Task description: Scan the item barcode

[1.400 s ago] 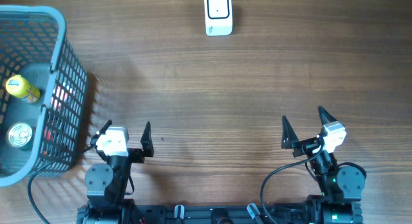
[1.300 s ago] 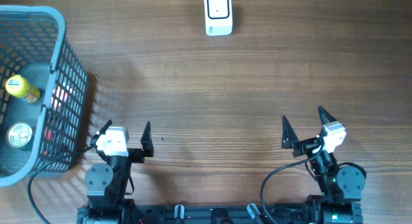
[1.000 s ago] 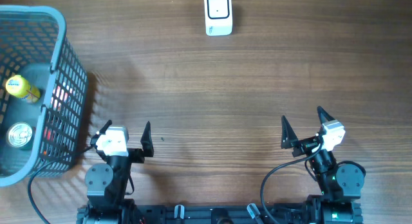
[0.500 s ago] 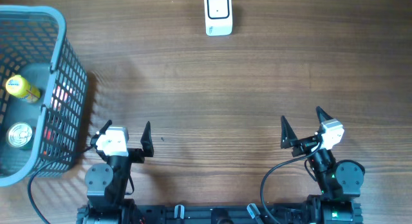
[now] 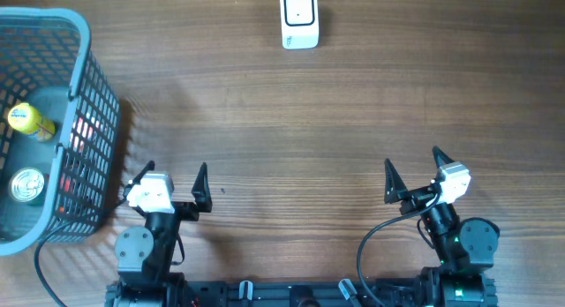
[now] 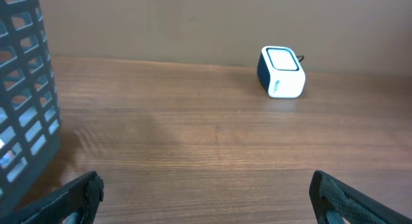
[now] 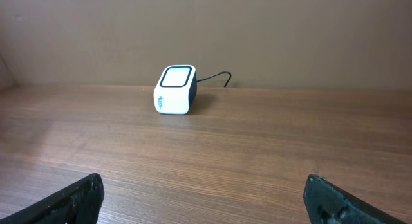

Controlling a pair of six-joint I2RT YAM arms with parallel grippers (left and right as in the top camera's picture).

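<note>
The white barcode scanner (image 5: 299, 18) stands at the far middle of the table, also in the left wrist view (image 6: 281, 72) and the right wrist view (image 7: 175, 89). Items lie in the grey mesh basket (image 5: 88, 42) at the left: a yellow bottle (image 5: 30, 120), a silver can (image 5: 26, 184) and something red (image 5: 84, 131) behind the mesh. My left gripper (image 5: 175, 172) (image 6: 206, 185) is open and empty at the near edge, just right of the basket. My right gripper (image 5: 412, 159) (image 7: 203, 184) is open and empty at the near right.
The basket wall (image 6: 26, 95) rises close on the left of the left gripper. The scanner's black cable (image 7: 215, 78) runs off behind it. Bare wooden table (image 5: 291, 131) lies between the grippers and the scanner.
The left wrist has shifted a little to the left and the right wrist has edged slightly lower. Both grippers stay open; nothing else moved.
</note>
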